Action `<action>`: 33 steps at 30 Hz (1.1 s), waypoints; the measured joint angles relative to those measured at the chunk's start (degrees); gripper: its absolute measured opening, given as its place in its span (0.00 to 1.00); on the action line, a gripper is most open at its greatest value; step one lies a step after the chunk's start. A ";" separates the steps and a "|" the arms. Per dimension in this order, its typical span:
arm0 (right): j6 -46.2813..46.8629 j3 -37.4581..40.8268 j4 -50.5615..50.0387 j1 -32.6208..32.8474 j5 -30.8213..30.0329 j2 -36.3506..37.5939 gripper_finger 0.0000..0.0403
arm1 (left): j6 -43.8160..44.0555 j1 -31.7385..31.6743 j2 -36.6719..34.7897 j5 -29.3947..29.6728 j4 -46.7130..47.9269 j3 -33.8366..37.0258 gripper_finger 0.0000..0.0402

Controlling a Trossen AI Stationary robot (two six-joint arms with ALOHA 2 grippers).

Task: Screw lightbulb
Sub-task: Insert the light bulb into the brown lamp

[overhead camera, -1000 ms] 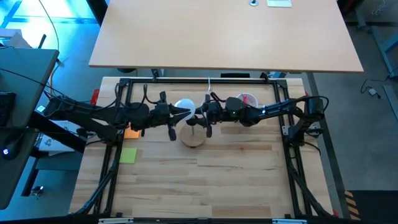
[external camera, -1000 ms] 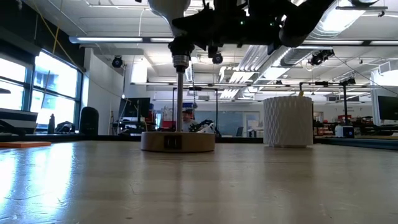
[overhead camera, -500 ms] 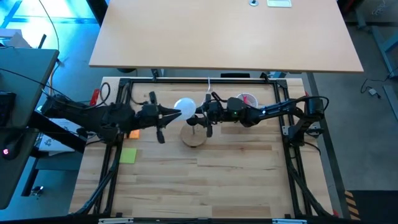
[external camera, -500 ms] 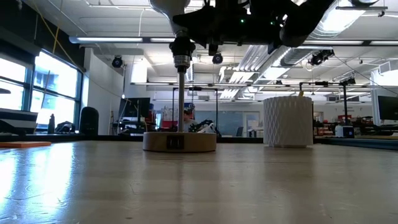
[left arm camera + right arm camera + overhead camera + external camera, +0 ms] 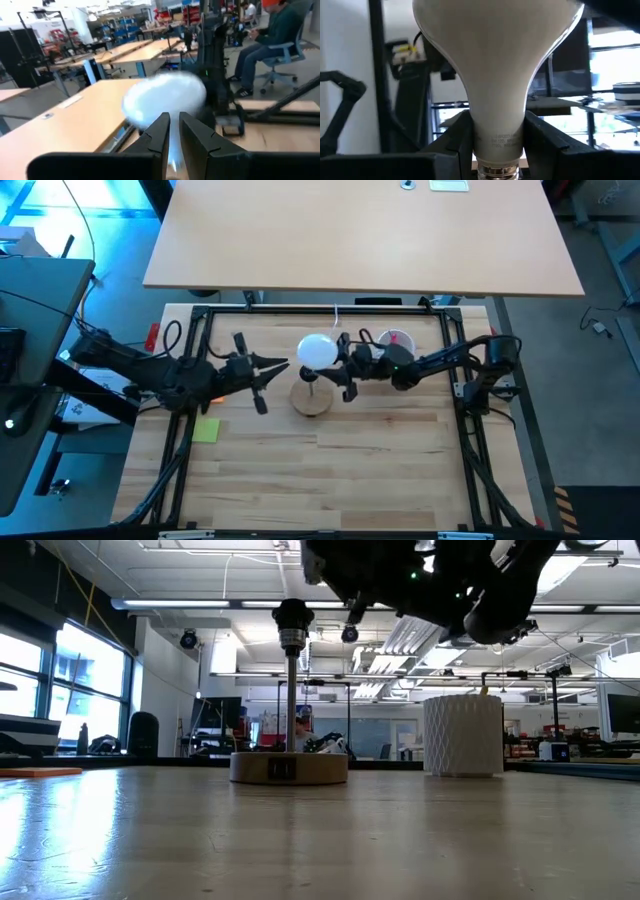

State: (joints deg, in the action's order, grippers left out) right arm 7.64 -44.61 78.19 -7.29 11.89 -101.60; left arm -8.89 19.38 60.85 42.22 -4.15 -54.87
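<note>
The white lightbulb [image 5: 318, 350] stands upright, globe up, above and just right of the lamp stand's black-topped stem [image 5: 292, 640]. The stem rises from a round wooden disc [image 5: 312, 400] that lies flat on the table. My right gripper [image 5: 340, 367] is shut on the bulb, which fills the right wrist view [image 5: 495, 60]. My left gripper [image 5: 284, 365] is to the left of the bulb and clear of it. Its fingers are shut to a slit and hold nothing [image 5: 173, 135]. In the low view the bulb is above the picture's top. My right gripper pinches the bulb's narrow neck [image 5: 496, 135] between its two fingers [image 5: 457, 142], just above the silvery screw base [image 5: 495, 172]. The fingers come level from the table's right side. The bulb is upright, globe up, and clear of the stem's top.
A white latticed cup [image 5: 462, 735] with pink items [image 5: 398, 340] stands behind my right arm. An orange piece [image 5: 210, 393] and a yellow-green note [image 5: 206, 430] lie at the left. The near half of the wooden tabletop [image 5: 330, 470] is bare.
My left gripper has drawn back from the bulb toward the table's left edge. My right gripper has gone up and toward the right edge with the bulb. The bulb stood right over the stem's top before and is now clear of it.
</note>
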 joint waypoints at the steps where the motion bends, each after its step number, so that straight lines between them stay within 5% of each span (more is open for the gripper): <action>1: 0.03 -0.67 0.19 0.07 0.62 -1.17 0.30 | -0.70 -0.24 0.35 -0.03 -0.98 0.00 0.09; 9: 4.25 -1.65 11.51 -1.00 1.24 -8.75 0.30 | -3.67 -0.29 1.12 0.02 -5.06 0.02 0.09; 16: 6.91 -5.85 11.73 -1.46 1.72 -13.49 0.30 | -3.76 -1.60 2.22 -0.17 -5.21 0.02 0.09; 33: 4.27 -2.86 11.24 -2.04 1.61 -13.27 0.30 | -6.34 -5.15 4.42 -1.19 -7.24 -0.64 0.05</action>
State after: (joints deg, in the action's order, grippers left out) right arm 11.91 -47.47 89.43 -9.33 13.50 -114.87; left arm -15.23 14.23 65.27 41.03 -11.39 -55.52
